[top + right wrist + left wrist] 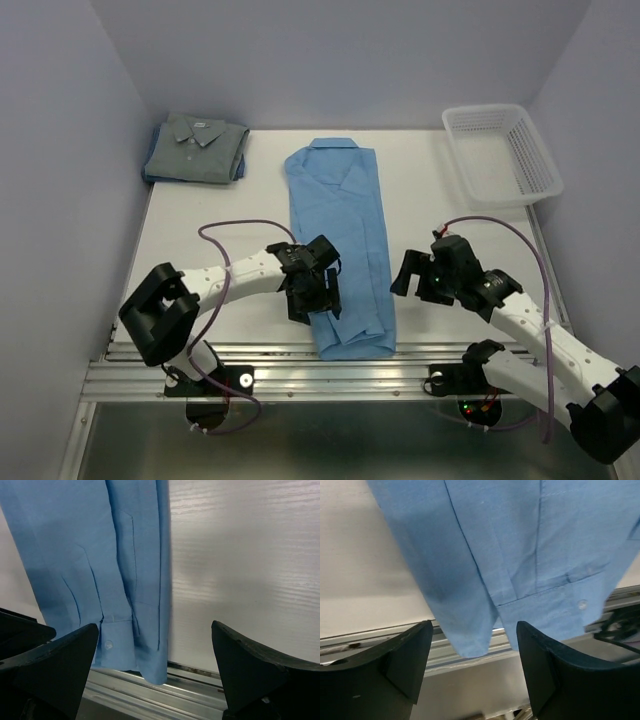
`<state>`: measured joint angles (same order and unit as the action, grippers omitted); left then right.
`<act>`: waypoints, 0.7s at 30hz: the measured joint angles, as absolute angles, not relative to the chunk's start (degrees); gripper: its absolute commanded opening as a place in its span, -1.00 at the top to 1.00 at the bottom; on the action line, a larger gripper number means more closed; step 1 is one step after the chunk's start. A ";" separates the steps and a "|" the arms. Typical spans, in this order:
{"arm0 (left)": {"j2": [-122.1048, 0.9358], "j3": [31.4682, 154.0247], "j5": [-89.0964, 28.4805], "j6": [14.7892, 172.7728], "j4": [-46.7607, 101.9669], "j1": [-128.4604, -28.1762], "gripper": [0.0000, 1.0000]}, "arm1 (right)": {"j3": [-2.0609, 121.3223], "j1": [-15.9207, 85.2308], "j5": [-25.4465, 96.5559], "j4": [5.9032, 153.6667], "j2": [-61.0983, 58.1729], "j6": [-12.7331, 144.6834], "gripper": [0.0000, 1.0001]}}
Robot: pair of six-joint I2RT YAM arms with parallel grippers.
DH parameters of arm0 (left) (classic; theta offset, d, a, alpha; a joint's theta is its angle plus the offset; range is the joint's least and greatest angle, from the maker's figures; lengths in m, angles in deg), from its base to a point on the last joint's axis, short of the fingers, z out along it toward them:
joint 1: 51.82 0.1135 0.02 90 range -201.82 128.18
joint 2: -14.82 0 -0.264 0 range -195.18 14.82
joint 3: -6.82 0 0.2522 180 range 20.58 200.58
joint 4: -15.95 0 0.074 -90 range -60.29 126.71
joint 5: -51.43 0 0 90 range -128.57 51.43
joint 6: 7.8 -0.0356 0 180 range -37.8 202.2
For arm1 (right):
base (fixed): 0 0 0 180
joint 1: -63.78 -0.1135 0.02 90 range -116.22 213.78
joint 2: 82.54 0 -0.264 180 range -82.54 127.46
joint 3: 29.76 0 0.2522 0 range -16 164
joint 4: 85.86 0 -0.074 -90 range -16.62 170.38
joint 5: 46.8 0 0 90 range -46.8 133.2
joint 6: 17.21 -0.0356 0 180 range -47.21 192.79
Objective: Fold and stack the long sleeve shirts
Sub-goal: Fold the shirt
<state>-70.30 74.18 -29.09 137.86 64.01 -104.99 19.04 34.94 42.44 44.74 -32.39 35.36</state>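
Observation:
The light blue long sleeve shirt (pixel 340 230) lies folded into a long strip down the table's middle, collar at the far end. Its hem (pixel 470 645) reaches over the near metal rail. The grey long sleeve shirt (pixel 197 148) sits folded at the back left, and a blue cloth edge shows beneath it. My left gripper (pixel 318 298) hovers over the blue shirt's near left edge. In the left wrist view the left gripper (pixel 474 630) is open, with the shirt's corner and cuff just beyond its fingertips (pixel 415 650). My right gripper (pixel 420 280) is open beside the shirt's right edge (pixel 162 605), holding nothing.
A white mesh basket (pixel 500 150) stands at the back right corner. Metal rails (pixel 300 375) run along the table's near edge, with both arm bases below them. Purple cables loop over each arm. Walls close in the left, back and right sides.

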 measured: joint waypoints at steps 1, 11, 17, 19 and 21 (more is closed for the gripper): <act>-71.59 74.86 -28.70 136.99 64.43 -105.07 -0.47 | 19.44 33.87 42.99 44.26 -32.41 34.62 -1.00; -82.15 83.06 -27.48 133.36 73.28 -107.81 0.34 | 18.65 33.32 47.62 41.27 -31.30 30.49 -1.00; -84.46 84.15 -27.65 132.13 75.73 -108.07 1.00 | 17.60 33.17 47.77 40.90 -31.21 28.82 -1.00; -84.77 84.15 -27.72 131.96 76.21 -108.07 1.00 | 16.90 32.93 47.49 40.83 -31.21 28.56 -1.00; -84.77 84.15 -27.76 131.89 76.54 -108.07 1.00 | 16.12 32.43 46.55 40.55 -31.21 28.19 -1.00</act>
